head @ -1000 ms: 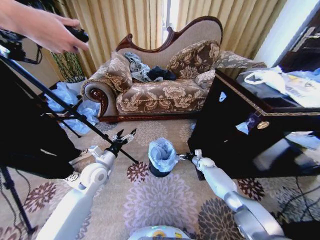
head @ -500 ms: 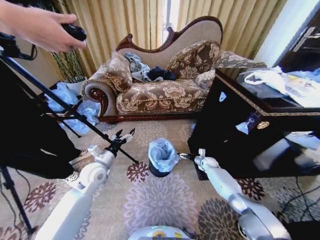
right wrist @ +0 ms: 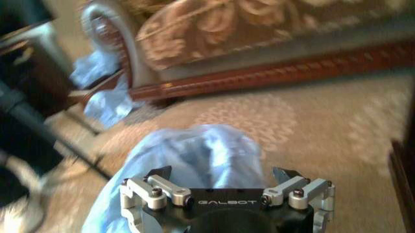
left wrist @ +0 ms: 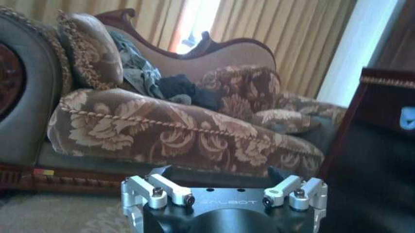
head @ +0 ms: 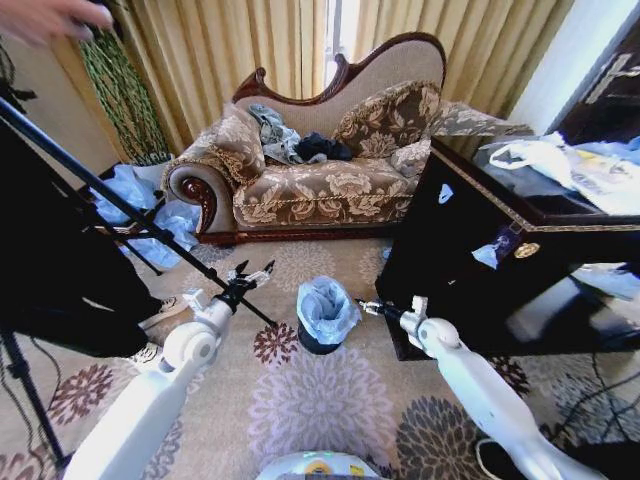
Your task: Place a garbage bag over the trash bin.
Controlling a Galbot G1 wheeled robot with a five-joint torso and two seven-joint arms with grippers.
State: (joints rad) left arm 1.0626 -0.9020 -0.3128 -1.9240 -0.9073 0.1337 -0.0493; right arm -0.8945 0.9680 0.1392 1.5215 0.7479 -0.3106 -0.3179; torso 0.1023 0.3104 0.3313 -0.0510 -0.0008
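Landmark for all positions: the small black cylindrical trash bin (head: 318, 340), standing on the floral carpet (head: 330, 410) directly ahead of the robot.

Nearest, the left gripper (head: 252, 276) hangs in the air to the left of the bin, well apart from it, fingers spread wide and empty. The right gripper (head: 366, 307) sits just beside the bin on its right, near rim height; its fingers are spread wide, and no plastic is seen in them.

The thin, crinkly, pale blue translucent garbage bag (head: 325, 305) is seated in the bin, its mouth bunched above the rim; in the right wrist view it (right wrist: 188, 160) lies directly ahead of that gripper.

Beyond the bin stands the brown floral upholstered sofa (head: 320, 180).

Assessment: the fitting step appears largely done. The next move likely calls for checking that the bag's edge is folded evenly over the rim.
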